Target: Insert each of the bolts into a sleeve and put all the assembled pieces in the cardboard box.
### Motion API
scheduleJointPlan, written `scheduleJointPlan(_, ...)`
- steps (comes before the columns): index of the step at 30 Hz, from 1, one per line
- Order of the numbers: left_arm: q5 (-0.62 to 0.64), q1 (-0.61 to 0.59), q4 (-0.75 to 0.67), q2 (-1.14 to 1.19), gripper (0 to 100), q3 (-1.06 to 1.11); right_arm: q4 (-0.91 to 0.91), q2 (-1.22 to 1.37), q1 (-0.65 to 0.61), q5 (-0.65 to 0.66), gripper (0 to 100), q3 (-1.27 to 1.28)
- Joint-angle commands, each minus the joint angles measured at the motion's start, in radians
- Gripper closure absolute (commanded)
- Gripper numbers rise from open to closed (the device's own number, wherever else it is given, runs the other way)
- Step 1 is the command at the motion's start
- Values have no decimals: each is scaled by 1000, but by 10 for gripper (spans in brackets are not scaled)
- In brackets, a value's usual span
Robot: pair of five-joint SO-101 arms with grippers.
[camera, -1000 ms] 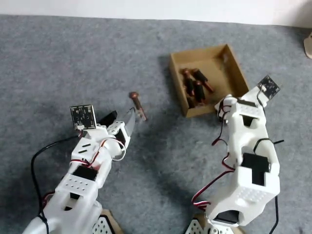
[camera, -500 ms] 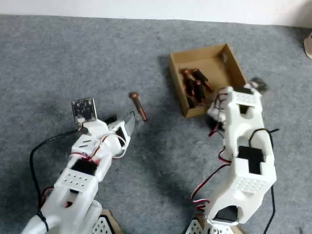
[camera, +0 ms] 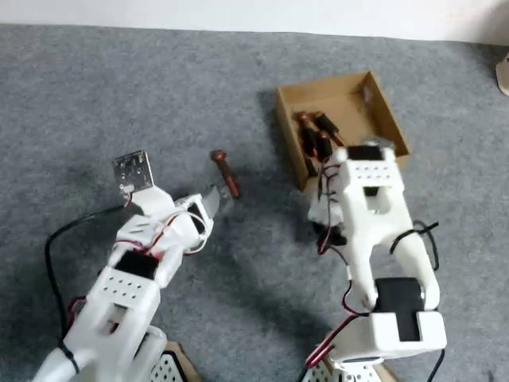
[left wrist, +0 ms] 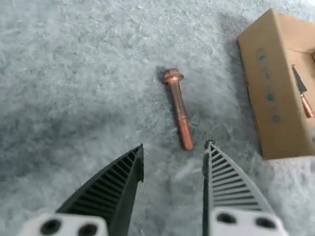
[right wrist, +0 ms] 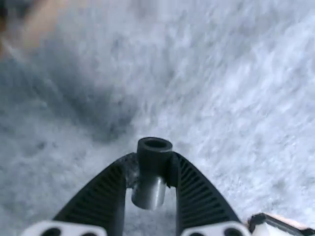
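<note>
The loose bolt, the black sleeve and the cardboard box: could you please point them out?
loose bolt (left wrist: 179, 110), left wrist view, mid-shank.
black sleeve (right wrist: 152, 167), right wrist view, side wall.
cardboard box (camera: 288, 135), high view, left wall.

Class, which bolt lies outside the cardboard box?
The bare bolt on the carpet just ahead of the open left gripper; the sleeved ones lie inside the cardboard box.

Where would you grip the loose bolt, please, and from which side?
On the shank near the head, from above, straddling it crosswise: the bolt lies flat on the carpet, its threaded tip toward the open left claw.
</note>
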Motion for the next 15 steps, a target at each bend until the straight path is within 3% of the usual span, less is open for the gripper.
scheduleJointPlan(1, 9, 44, 147, 107, 808, -180, -12, -82, -28, 12, 995, 38)
scheduleJointPlan(7, 21, 45, 258, 456, 808, -487, -73, -211, -27, 8, 995, 87)
scheduleJointPlan(15, 199, 41, 402, 926, 808, -949, -493, -420, -27, 8, 995, 427)
